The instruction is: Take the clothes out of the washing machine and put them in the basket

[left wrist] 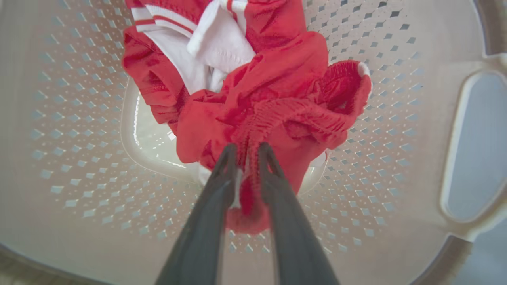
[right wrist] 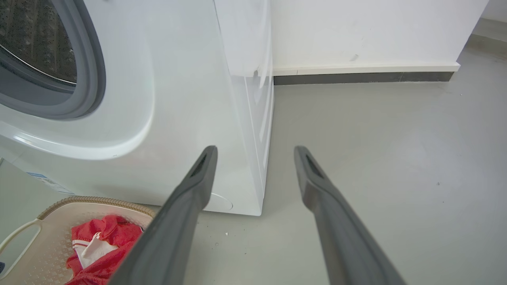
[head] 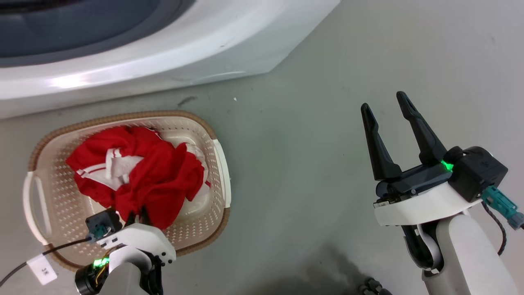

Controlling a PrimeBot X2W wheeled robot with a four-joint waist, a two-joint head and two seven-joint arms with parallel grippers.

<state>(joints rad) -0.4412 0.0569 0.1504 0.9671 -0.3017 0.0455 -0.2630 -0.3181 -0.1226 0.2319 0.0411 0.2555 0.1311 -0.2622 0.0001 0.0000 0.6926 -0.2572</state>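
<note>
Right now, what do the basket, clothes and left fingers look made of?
Basket: cream moulded plastic, semi-gloss, by punched holes and glare; brown rim looks woven. Clothes: soft red-white fabric, likely synthetic, crumpled, gathered elastic band. Left fingers: dark grey, matte, plastic or rubber, unclear.

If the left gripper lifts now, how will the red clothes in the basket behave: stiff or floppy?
Probably floppy: the clothes lie crumpled in folds, so they would drape and trail. Likely light, since the left gripper holds just a pinch of gathered waistband. Part may stay in the basket.
</note>
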